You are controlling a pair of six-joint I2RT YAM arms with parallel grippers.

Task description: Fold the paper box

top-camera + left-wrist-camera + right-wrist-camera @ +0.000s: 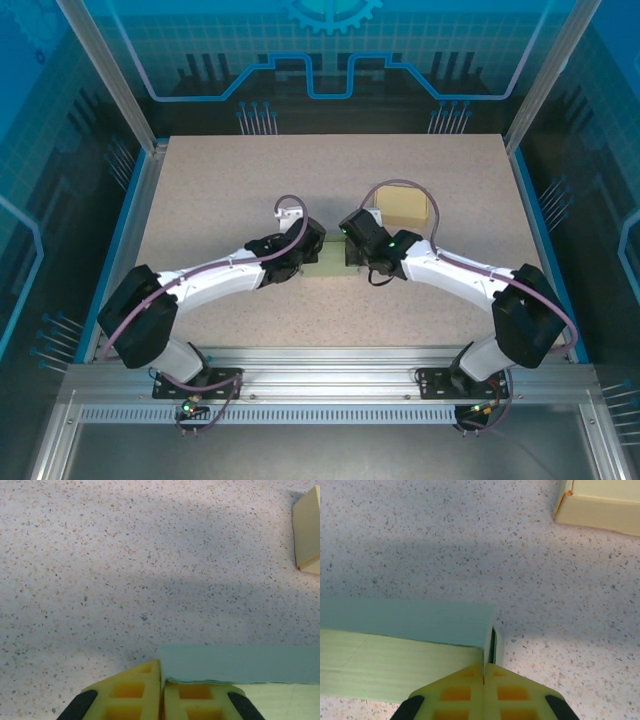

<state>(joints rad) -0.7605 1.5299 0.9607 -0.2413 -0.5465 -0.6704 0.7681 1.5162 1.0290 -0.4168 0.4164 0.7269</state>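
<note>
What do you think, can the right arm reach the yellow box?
Probably yes: only bare table lies between the right arm and yellow box. But its jaws grip the green paper box, so it must let go first.

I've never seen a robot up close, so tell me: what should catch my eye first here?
The left gripper and right gripper meet at the middle of the table, each shut on one end of a flat green paper box. Just behind the right arm, further back on the table, sits a cream box.
</note>
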